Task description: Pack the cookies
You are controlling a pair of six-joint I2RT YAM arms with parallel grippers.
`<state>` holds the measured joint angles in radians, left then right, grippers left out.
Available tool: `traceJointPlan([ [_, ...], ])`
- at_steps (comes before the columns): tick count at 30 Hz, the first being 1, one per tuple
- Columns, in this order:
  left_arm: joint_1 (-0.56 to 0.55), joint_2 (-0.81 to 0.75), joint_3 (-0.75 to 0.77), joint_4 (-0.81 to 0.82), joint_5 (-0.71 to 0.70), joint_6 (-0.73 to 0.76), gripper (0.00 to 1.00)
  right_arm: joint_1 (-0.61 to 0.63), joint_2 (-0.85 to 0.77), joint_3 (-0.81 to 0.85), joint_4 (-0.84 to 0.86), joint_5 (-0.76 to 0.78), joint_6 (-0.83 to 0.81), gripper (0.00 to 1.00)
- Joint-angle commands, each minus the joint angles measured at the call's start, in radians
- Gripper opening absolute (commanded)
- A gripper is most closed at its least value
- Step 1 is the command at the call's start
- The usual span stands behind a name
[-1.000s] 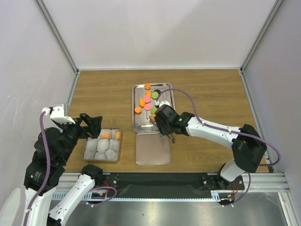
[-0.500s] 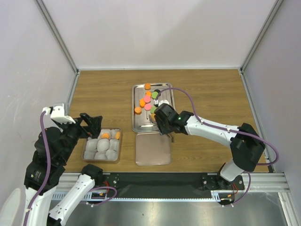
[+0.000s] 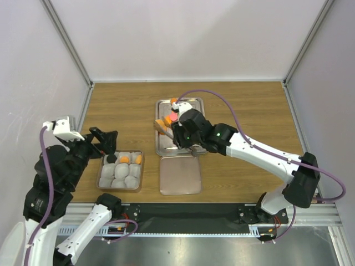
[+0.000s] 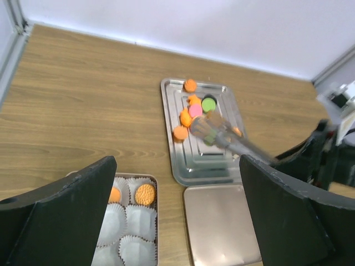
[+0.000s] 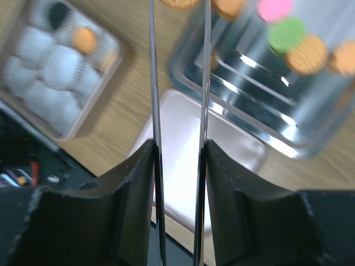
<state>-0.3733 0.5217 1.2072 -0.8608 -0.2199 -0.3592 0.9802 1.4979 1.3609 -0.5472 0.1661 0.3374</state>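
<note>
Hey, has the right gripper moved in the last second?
Yes. The right gripper, holding tongs, swung left, from the near right corner of the steel tray to over its left half.

Glossy steel tray (image 3: 166,148), wood-grain table (image 3: 116,105)

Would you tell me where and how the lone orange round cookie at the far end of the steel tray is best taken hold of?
Probably by its thin rim, across the width, coming straight down from above. The lone orange round cookie lies flat on the steel tray, apart from the other cookies, leaving both sides free.
</note>
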Motion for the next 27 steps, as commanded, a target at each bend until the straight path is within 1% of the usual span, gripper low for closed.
traceJointPlan([
  [1, -0.004, 0.014, 0.106, -0.015, -0.058, -0.026, 1.0, 0.066, 0.076, 0.096, 0.075, -0.059, -0.038, 0.28],
  [3, -0.004, 0.02, 0.139, -0.052, -0.087, -0.034, 1.0, 0.09, 0.116, 0.165, 0.09, -0.074, -0.047, 0.28],
  [5, -0.004, 0.026, 0.19, -0.079, -0.107, -0.04, 1.0, 0.133, 0.189, 0.217, 0.095, -0.085, -0.066, 0.28],
  [6, -0.004, 0.027, 0.216, -0.107, -0.13, -0.043, 1.0, 0.149, 0.22, 0.277, 0.096, -0.091, -0.07, 0.28],
  [9, -0.004, 0.029, 0.268, -0.162, -0.168, -0.058, 1.0, 0.196, 0.321, 0.38, 0.09, -0.117, -0.09, 0.27],
  [10, -0.004, 0.031, 0.282, -0.176, -0.191, -0.066, 1.0, 0.216, 0.364, 0.401, 0.093, -0.129, -0.097, 0.27],
  [13, -0.004, 0.037, 0.325, -0.225, -0.222, -0.076, 1.0, 0.239, 0.421, 0.466, 0.089, -0.157, -0.101, 0.27],
  [15, -0.004, 0.041, 0.35, -0.259, -0.23, -0.09, 1.0, 0.261, 0.464, 0.487, 0.084, -0.155, -0.107, 0.27],
  [17, -0.004, 0.046, 0.359, -0.279, -0.24, -0.107, 1.0, 0.27, 0.493, 0.504, 0.085, -0.186, -0.109, 0.27],
  [27, -0.004, 0.054, 0.353, -0.328, -0.274, -0.144, 0.99, 0.291, 0.558, 0.526, 0.087, -0.229, -0.109, 0.27],
])
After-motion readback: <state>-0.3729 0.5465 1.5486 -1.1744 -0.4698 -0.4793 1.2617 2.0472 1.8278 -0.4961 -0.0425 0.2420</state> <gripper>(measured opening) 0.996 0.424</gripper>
